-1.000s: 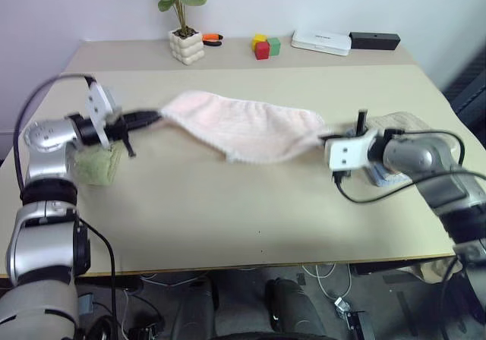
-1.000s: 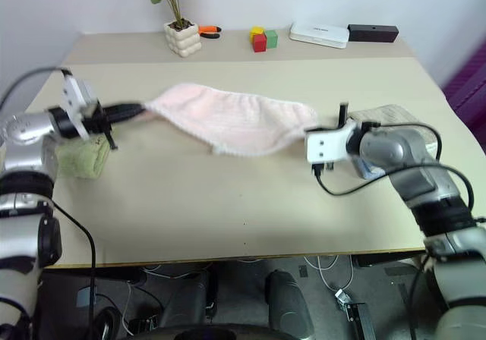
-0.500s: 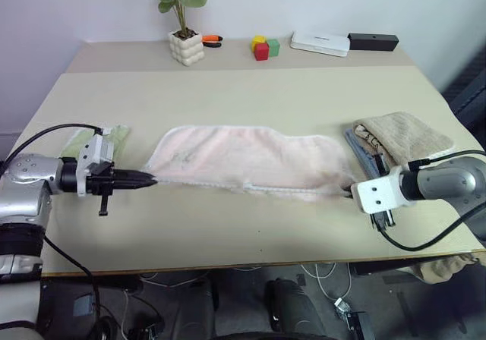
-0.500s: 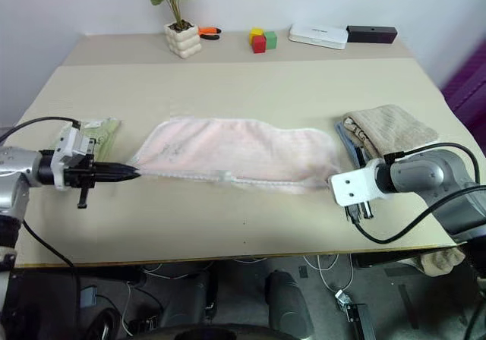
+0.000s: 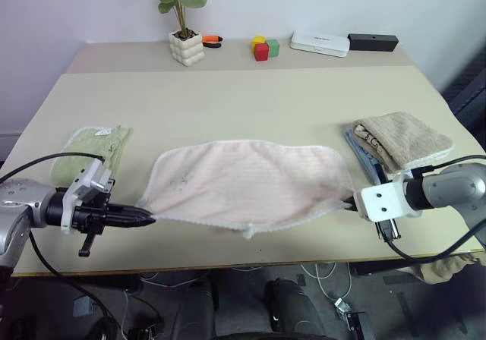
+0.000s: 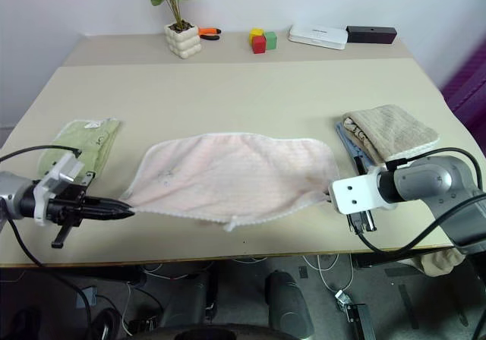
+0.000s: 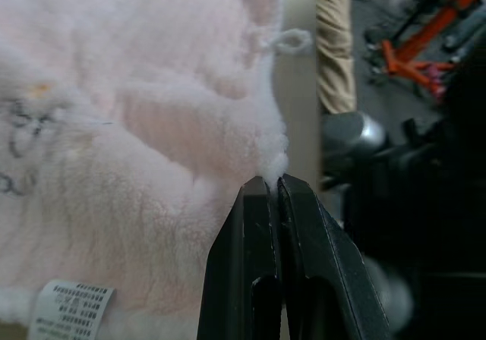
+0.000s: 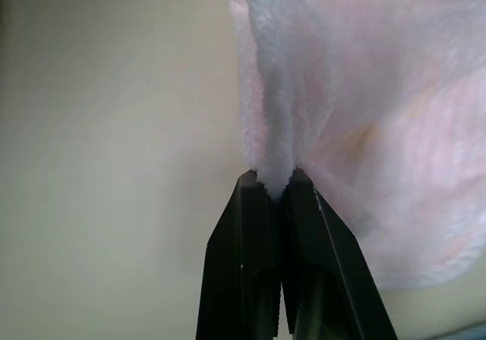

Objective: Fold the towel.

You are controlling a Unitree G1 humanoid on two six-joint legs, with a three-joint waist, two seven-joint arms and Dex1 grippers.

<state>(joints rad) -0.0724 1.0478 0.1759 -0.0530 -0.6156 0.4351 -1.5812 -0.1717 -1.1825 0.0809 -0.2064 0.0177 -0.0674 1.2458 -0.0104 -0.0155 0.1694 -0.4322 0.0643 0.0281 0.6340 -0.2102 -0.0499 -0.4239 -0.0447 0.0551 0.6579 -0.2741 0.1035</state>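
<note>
Stretching between both clamped grippers, towel [image 5: 247, 184] corners pinched.

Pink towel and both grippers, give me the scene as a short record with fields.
towel: pink towel spread flat near the table's front edge
left gripper: left gripper shut on the towel's near left corner
right gripper: right gripper shut on the towel's near right corner
left of towel: green cloth
right of towel: tan towel on a blue one
far edge: potted plant, coloured blocks

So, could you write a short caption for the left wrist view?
Left pincer shut on a corner of the pink towel, beside its white label.
</note>
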